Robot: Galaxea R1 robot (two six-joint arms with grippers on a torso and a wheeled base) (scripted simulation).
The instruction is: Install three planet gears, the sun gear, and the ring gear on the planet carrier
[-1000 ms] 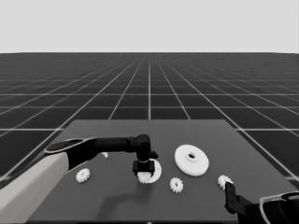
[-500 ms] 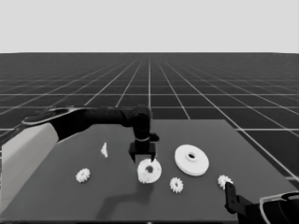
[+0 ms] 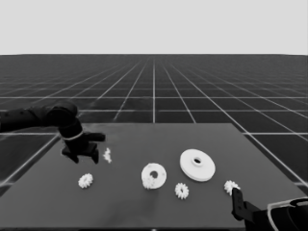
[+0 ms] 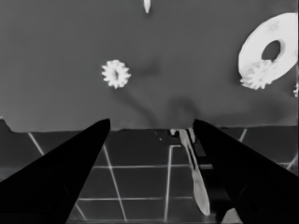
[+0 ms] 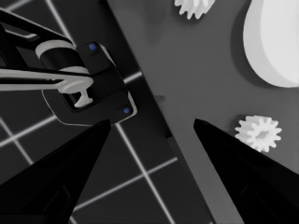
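L gripper point(image 3: 85, 156), pulled back to 9 o'clock since earlier, is seen wide open & empty; gear point(image 3: 150, 180) on smaller round part point(image 3: 154, 175) could be unseated if knocked.

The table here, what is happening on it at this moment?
One gear sits on the smaller round part. The left hand, open and empty, is over the table's left end near the thin white piece. Three gears lie loose, and the larger round part is not yet on. The right hand waits at the table's near right corner, open.
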